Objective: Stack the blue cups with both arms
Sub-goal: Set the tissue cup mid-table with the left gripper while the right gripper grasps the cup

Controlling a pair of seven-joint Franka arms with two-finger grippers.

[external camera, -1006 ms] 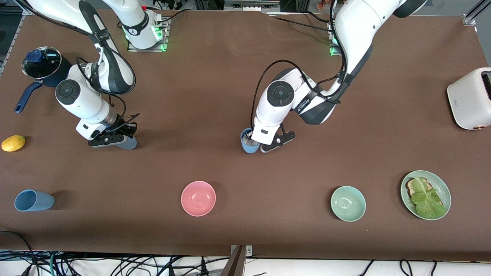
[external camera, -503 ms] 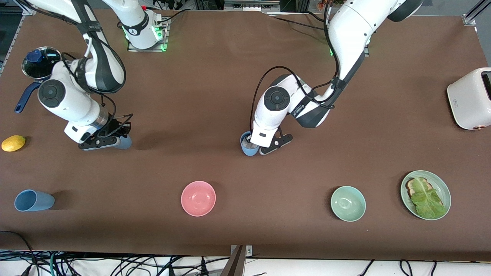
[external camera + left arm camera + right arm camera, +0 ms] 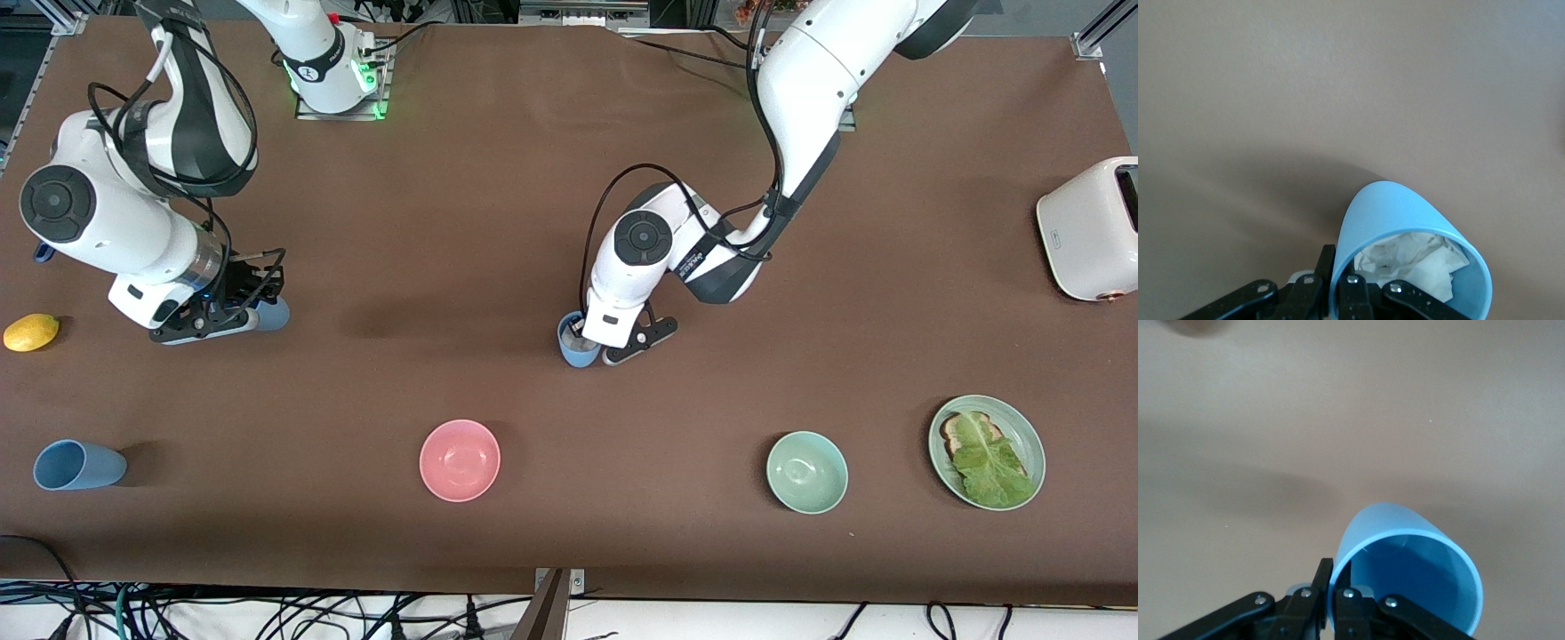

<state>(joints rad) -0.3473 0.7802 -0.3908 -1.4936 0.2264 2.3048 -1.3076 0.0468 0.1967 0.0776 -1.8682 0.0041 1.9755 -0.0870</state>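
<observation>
Left gripper (image 3: 594, 348) pinching rim of paper-stuffed blue cup (image 3: 575, 345) mid-table, right gripper (image 3: 233, 313) clamped on rim of empty cup (image 3: 269, 314) lifted over its end of the table, third cup (image 3: 78, 465) on its side near front edge, right arm raised and swung outward since a second ago, left barely shifted

Left arm low, right arm raised; left gripper (image 3: 594, 348) & right gripper (image 3: 233, 316) jaws clamped

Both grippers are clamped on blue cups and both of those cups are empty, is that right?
Not quite. Both grip cups, but the left gripper's blue cup holds crumpled white paper, as the left wrist view shows. Only the right gripper's cup is empty.
</observation>
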